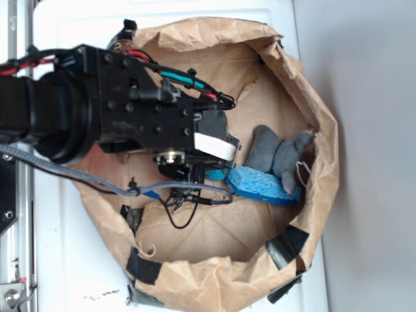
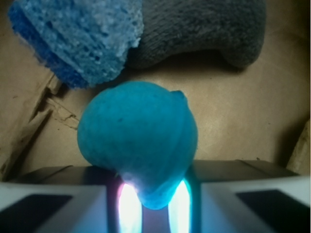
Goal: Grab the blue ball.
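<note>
The blue ball (image 2: pixel 138 131) fills the centre of the wrist view. It is teal and finely textured, and its lower end tapers between the two grey jaws. My gripper (image 2: pixel 151 187) is closing on it, with light showing through on both sides of the tapered part. In the exterior view the black arm reaches into a brown paper bag. Only a teal sliver of the ball (image 1: pixel 215 174) shows under the gripper (image 1: pixel 207 170).
A light-blue porous sponge (image 1: pixel 260 184) (image 2: pixel 77 34) lies just beyond the ball. A grey stuffed toy (image 1: pixel 276 153) (image 2: pixel 204 29) lies beside it, partly on it. The crumpled paper bag rim (image 1: pixel 325 130) rings everything, and cables hang below the arm (image 1: pixel 188 195).
</note>
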`<action>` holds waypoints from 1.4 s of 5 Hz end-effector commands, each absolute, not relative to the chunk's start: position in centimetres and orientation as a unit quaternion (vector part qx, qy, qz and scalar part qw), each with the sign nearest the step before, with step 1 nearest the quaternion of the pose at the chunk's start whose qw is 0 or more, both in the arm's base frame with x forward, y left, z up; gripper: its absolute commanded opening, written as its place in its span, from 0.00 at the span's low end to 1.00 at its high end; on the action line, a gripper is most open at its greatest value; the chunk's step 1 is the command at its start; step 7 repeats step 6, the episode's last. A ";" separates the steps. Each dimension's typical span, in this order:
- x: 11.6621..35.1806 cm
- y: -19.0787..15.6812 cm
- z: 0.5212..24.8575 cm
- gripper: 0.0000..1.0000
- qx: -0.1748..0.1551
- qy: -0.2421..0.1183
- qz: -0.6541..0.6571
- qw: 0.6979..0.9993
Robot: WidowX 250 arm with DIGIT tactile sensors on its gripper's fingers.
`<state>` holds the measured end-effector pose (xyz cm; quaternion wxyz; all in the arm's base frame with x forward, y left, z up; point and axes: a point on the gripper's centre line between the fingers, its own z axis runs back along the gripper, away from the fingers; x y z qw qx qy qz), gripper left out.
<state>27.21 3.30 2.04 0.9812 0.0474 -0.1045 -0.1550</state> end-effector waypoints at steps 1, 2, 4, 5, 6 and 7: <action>27.5 3.9 6.6 0.00 0.020 -0.150 -0.128 0.980; 26.3 4.7 11.4 0.00 -0.057 -0.147 -0.105 0.982; 25.1 4.2 17.6 0.00 -0.068 -0.163 -0.086 0.980; 24.4 3.3 19.2 0.00 -0.046 -0.169 -0.101 0.979; 24.2 2.2 18.9 0.00 0.061 -0.145 -0.083 0.984; 24.2 2.2 18.9 0.00 0.061 -0.145 -0.083 0.984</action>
